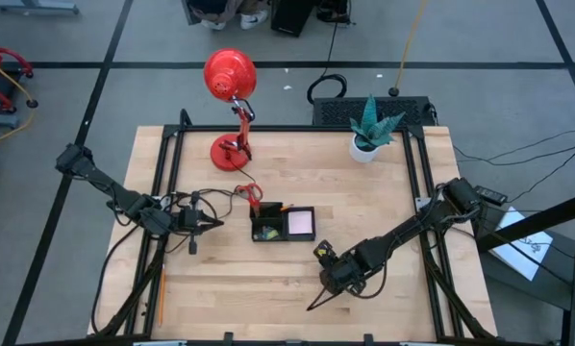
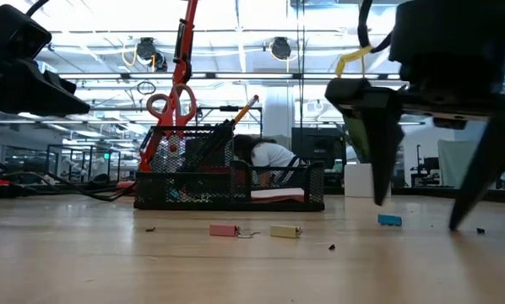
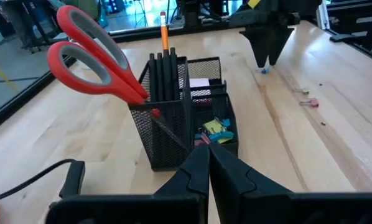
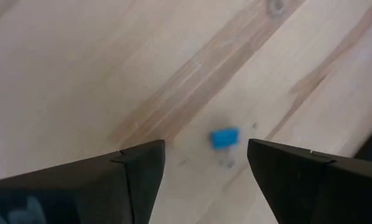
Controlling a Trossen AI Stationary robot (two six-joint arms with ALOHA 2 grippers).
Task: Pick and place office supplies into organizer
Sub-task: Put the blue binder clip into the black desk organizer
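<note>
The black mesh organizer (image 1: 283, 223) stands mid-table on its base. In it are red-handled scissors (image 3: 93, 59), black pens (image 3: 164, 74), an orange pencil (image 3: 163, 28), a pale sticky-note pad (image 1: 300, 223) and coloured clips (image 3: 216, 127). A tiny blue clip (image 4: 224, 137) lies on the wood near the front right. My right gripper (image 4: 206, 144) hangs open just over it, pointing steeply down with a finger on either side and touching nothing. My left gripper (image 3: 208, 155) is shut and empty, held level just left of the organizer.
A pink clip (image 2: 224, 230) and a yellow-green clip (image 2: 285, 230) lie on the wood in front of the organizer. An orange pencil (image 1: 160, 293) lies near the table's left front. A red desk lamp (image 1: 232, 96) and a white plant pot (image 1: 367, 146) stand at the back.
</note>
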